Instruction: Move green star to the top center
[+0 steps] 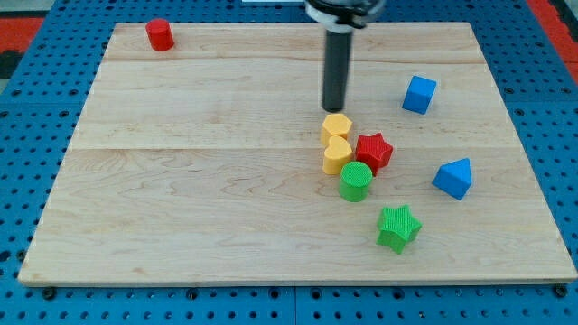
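Green star (398, 227) near board's bottom, right of centre, apart from my tip (334, 108) just above yellow hexagon (336, 126), holding nothing; likely light, rigid, slippery, best pushed from its lower side

Pale wooden board (181, 181) on blue pegboard (27, 298). Red cylinder (160, 34) near top-left corner. Blue cube (419, 94) and blue triangular block (453, 178) at right. Clustered mid-board: yellow hexagon (337, 126), yellow heart (337, 154), red star (373, 151), green cylinder (356, 181).
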